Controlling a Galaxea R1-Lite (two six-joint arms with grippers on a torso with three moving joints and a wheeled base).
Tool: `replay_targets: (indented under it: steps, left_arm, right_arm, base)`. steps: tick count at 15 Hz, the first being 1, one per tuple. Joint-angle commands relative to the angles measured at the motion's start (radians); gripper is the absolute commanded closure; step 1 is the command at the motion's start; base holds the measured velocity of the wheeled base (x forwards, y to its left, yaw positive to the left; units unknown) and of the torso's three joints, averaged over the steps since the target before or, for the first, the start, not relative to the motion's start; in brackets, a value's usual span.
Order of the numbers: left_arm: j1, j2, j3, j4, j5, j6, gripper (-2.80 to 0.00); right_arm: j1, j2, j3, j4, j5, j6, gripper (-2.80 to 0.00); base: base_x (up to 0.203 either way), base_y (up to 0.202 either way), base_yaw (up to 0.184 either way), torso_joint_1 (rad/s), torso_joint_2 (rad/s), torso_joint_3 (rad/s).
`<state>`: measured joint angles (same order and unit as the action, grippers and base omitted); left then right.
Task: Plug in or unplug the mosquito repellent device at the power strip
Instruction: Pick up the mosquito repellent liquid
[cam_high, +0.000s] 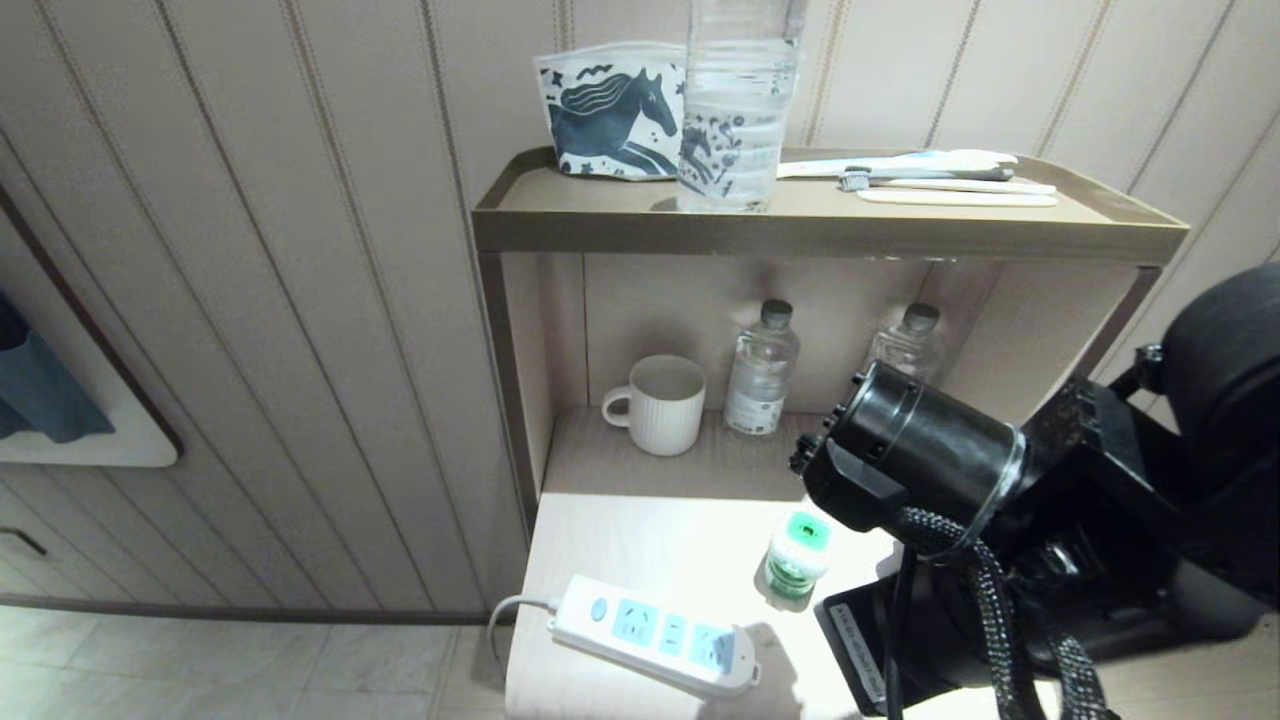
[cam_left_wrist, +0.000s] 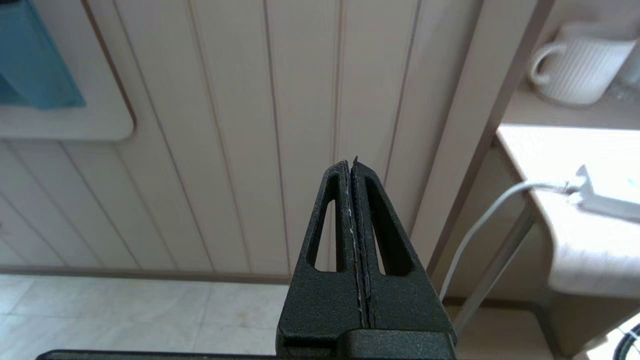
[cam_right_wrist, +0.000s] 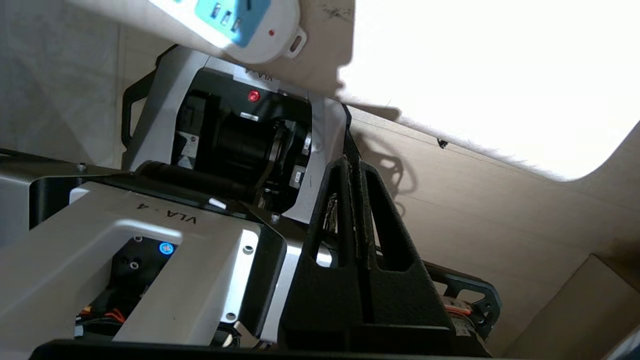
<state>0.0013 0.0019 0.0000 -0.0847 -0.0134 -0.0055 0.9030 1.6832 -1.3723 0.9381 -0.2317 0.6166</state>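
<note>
One mosquito repellent device (cam_high: 796, 559) stands unplugged at lower centre of my head view, just beside the single power strip (cam_high: 655, 634), which lies at the table's (cam_high: 620, 540) front-left edge with three blue faces, its cord (cam_high: 510, 610) dropping over the side. I count three water bottles (cam_high: 762, 368) and one mug (cam_high: 660, 403). Bare tabletop lies between mug and strip. My right gripper (cam_right_wrist: 356, 165) is pressed closed, empty; left gripper (cam_left_wrist: 350, 165) likewise, parked off the table's left.
</note>
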Motion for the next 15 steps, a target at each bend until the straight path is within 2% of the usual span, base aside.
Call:
replay_targets:
  steps: [1,4,9,14,15]
  left_arm:
    - [0.0,0.0,0.0,-0.001,0.0,-0.001,0.0]
    - [0.0,0.0,0.0,-0.001,0.0,-0.001,0.0]
    - [0.0,0.0,0.0,0.0,0.0,-0.001,0.0]
    - [0.0,0.0,0.0,0.0,0.0,-0.001,0.0]
    - [0.0,0.0,0.0,0.0,0.0,-0.001,0.0]
  right_arm:
    - [0.002,0.004,-0.002,0.004,-0.012,0.015,0.0]
    - [0.005,0.0,-0.013,0.005,-0.057,0.017,0.0]
    - [0.026,-0.043,-0.09,0.034,-0.071,0.01,0.0]
    - [0.04,-0.078,-0.094,0.04,-0.074,0.005,0.0]
    - [0.049,-0.082,-0.083,0.036,-0.098,-0.003,0.0]
  base:
    - [0.0,0.0,0.0,-0.242,0.54,0.293]
    - [0.0,0.0,0.0,-0.23,0.53,0.293]
    - [0.0,0.0,0.0,-0.212,0.49,0.283]
    - [0.0,0.0,0.0,-0.044,0.11,0.064]
    - [0.0,0.0,0.0,0.0,0.0,0.0]
